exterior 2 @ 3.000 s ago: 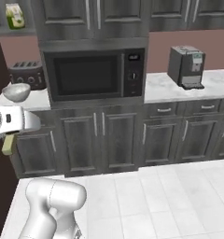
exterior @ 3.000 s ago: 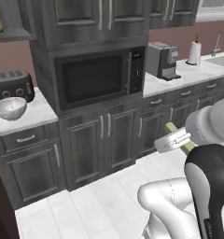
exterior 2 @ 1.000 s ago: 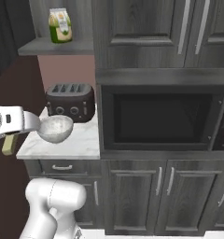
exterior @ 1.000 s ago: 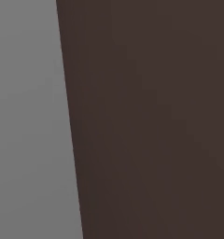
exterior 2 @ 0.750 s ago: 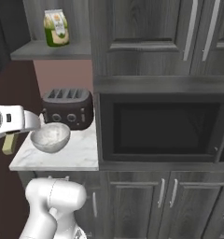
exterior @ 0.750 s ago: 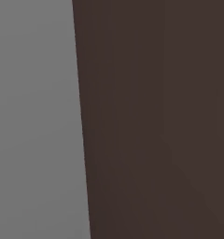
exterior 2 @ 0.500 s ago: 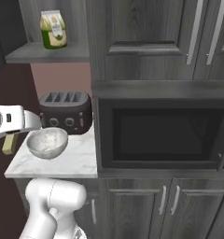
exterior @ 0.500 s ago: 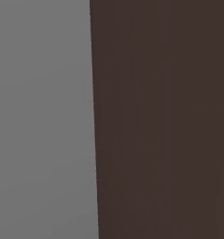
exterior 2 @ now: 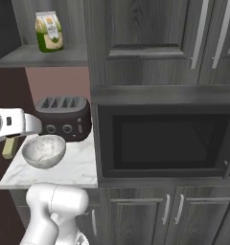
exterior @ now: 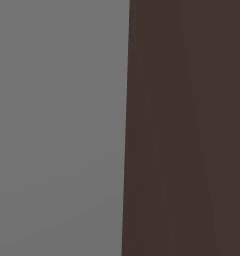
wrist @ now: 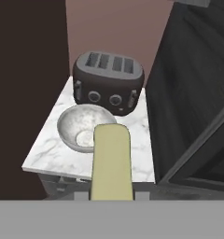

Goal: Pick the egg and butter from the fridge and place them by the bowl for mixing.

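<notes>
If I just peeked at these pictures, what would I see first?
Probably the pale yellow stick of butter held in the gripper, poking up in the hand view right in front of the round bowl. Behind the bowl, a dark four-slot toaster sits on the small marble counter. To the right, a big black microwave is set into the grey cabinets.

1. Your arm rises from the lower left of the right base view, its white forearm reaching out toward the left edge.
2. Your gripper (wrist: 111,196) is clamped on the butter (wrist: 111,163), which stands straight up between the fingers.
</notes>
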Robot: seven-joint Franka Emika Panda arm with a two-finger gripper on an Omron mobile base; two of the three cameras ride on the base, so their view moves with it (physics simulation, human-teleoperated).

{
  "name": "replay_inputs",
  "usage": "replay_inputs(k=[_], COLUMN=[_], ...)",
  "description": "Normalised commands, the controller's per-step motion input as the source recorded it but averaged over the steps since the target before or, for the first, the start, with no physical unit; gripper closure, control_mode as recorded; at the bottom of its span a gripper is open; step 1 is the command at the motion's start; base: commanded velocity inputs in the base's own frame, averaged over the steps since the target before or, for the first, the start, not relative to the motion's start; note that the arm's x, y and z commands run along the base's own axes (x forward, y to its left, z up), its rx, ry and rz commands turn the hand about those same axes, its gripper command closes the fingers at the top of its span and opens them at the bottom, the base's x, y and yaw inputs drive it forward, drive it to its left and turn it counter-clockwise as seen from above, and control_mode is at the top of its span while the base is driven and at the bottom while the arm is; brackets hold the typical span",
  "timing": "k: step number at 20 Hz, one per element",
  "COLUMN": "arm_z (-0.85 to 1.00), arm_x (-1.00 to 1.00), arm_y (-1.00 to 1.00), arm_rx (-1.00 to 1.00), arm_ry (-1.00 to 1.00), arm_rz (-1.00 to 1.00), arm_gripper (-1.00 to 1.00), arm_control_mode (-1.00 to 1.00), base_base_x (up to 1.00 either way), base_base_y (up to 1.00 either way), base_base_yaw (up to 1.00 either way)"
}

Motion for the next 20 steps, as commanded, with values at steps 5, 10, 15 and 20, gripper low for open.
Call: replay_inputs(k=[5,10,15,20], arm_z=[0.00,-0.16,-0.13,-0.24], arm_x=[0.06,0.02,0.04,0.06], arm_y=[-0.07,-0.15,0.00,0.03], arm_rx=[0.03,0.03,-0.03,-0.08], arm_ry=[0.11,0.23,0.16,0.02], arm_rz=[-0.07,-0.05,0.00,-0.05], arm_gripper=[1.00,1.00,1.00,1.00], arm_control_mode=[-1.00,-1.00,-1.00,-1.00], base_base_x=[0.10,0.00,0.00,0.00], base_base_y=[0.00,0.00,0.00,0.00], base_base_yaw=[-0.03,0.00,0.00,0.00])
